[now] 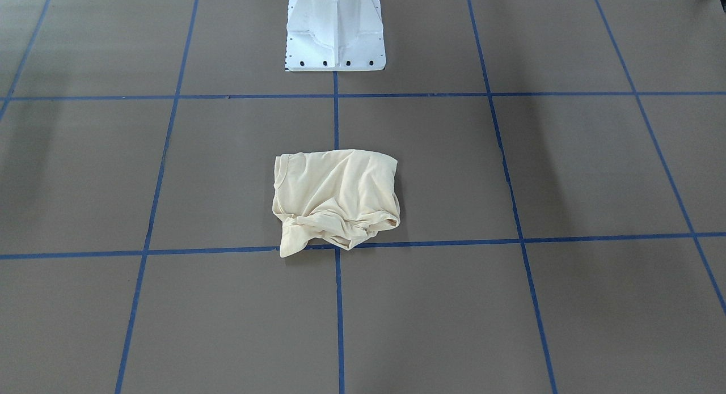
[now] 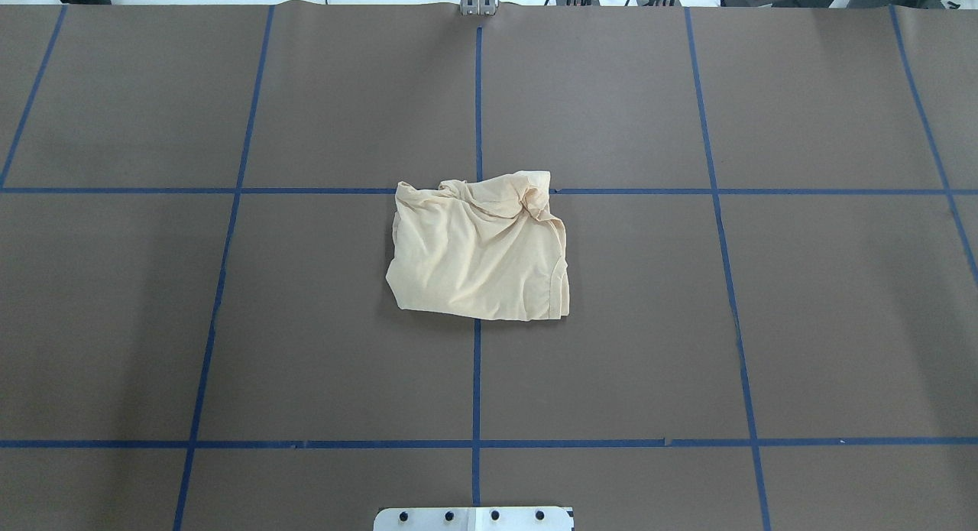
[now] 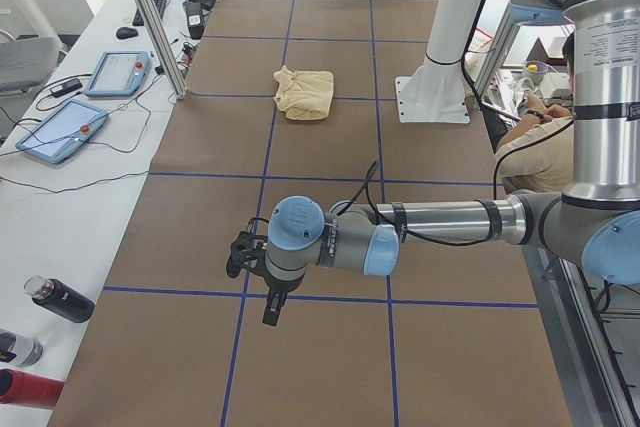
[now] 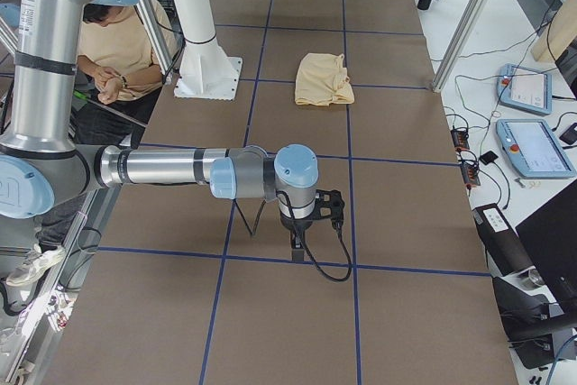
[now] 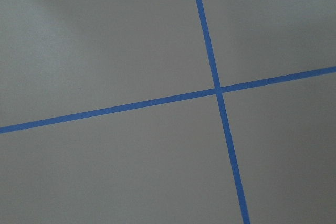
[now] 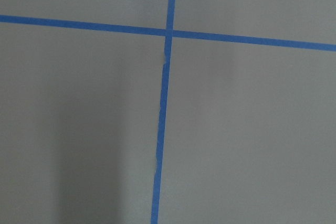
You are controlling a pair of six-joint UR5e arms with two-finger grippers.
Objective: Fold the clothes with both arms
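The clothes (image 1: 337,198) are one pale cream-yellow shirt, lying as a rumpled, roughly square bundle on the brown table where two blue tape lines cross (image 2: 481,248). Its stitched hem shows along one edge; no print is visible. It also appears small in both side views (image 3: 305,92) (image 4: 323,78). My left gripper (image 3: 272,309) hangs over bare table far from the shirt, pointing down. My right gripper (image 4: 297,246) does the same at the opposite end. I cannot tell whether either is open or shut. Both wrist views show only table and tape.
The white pedestal base (image 1: 334,31) stands behind the shirt. A seated person (image 4: 122,51) is beside the table near the pedestal. Teach pendants (image 3: 60,127) (image 4: 532,146), bottles (image 3: 60,299) and metal posts (image 3: 150,17) line the far side.
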